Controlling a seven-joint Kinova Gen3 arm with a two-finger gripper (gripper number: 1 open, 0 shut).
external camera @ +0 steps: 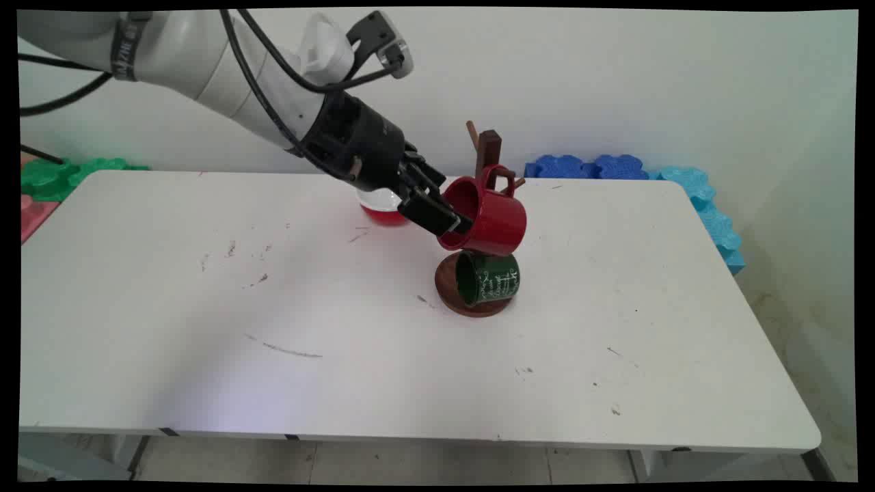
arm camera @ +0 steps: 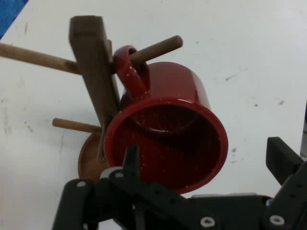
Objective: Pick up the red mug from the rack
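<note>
A red mug hangs tilted on a wooden mug tree, its handle looped over an upper peg and its mouth facing my gripper. My gripper is open at the mug's rim. One finger stands in front of the mouth and the other well outside the wall, neither pressing on it. A dark green mug hangs lower on the tree, above its round wooden base.
A red bowl with a white inside sits on the white table just behind the gripper. Blue foam tiles lie along the back right edge, green ones at the back left.
</note>
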